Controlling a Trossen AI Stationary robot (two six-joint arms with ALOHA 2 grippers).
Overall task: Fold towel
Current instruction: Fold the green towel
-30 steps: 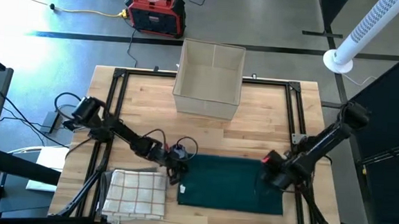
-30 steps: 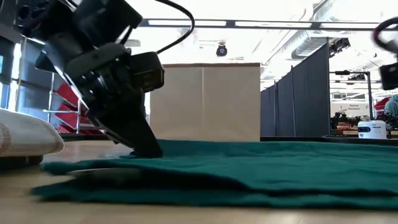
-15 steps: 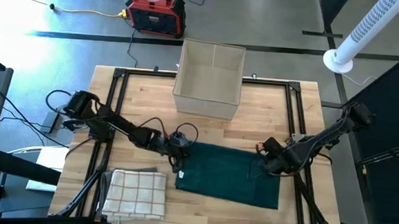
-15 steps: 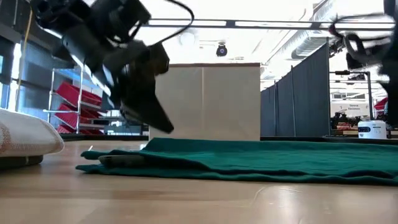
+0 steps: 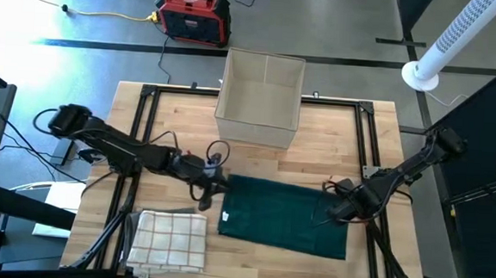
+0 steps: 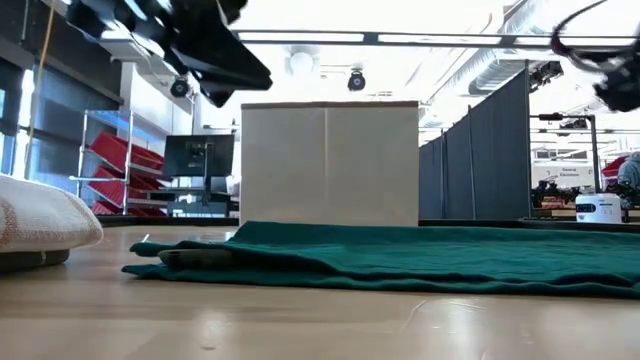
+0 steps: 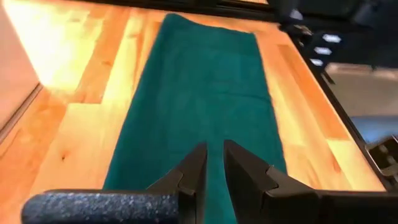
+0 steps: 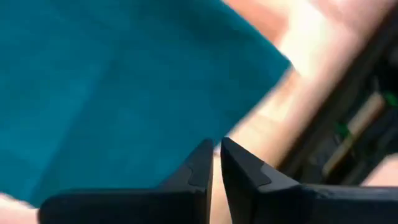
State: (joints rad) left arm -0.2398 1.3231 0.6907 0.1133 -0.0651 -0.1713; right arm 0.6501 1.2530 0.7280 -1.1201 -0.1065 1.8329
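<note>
Green towel (image 5: pixel 283 217) is lying folded at table's 6 o'clock: light, limp, non-slip; best pinching corners. Left gripper (image 7: pixel 212 167) and right gripper (image 8: pixel 216 163) are hovering well apart, holding nothing.

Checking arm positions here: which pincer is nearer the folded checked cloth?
Left. The left pincer hovers just beyond the checked cloth; the right pincer is across the green towel.

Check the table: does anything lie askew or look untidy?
The green towel lies skewed to the table's edges, its left edge rumpled. The checked cloth and box sit tidy.
</note>
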